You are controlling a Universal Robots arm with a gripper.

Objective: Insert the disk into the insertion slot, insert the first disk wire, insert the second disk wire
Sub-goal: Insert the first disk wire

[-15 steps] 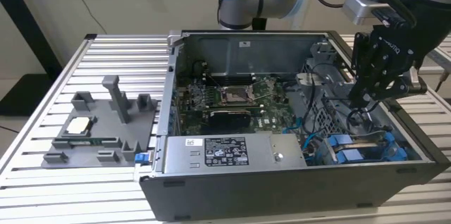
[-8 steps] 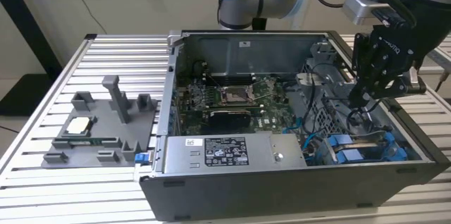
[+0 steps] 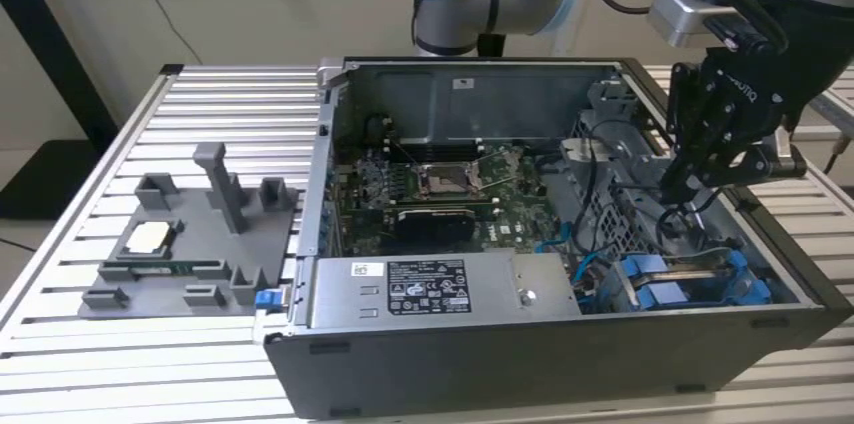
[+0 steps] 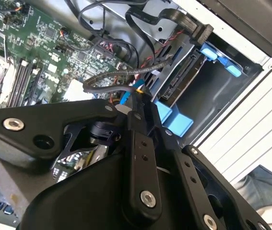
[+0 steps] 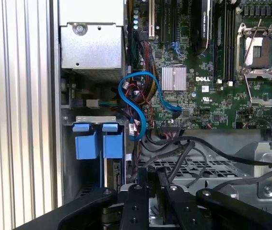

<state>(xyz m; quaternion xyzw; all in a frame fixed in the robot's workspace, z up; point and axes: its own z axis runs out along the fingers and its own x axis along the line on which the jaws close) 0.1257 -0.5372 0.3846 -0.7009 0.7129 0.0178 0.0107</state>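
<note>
End effector (image 3: 677,196) hangs nr disk (image 3: 667,279), seated in insertion slot (image 5: 67,160).

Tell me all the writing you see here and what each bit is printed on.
Power supply label: print too small to read.
Case sticker: too small to read.
Motherboard: a brand mark and tiny white codes; the codes are unreadable.
Gripper: white lettering on its body, blurred.

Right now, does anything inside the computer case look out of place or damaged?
Nothing looks damaged. Black cables lie loose across the metal cage beside the hand, and one black connector hangs free near the disk.
</note>
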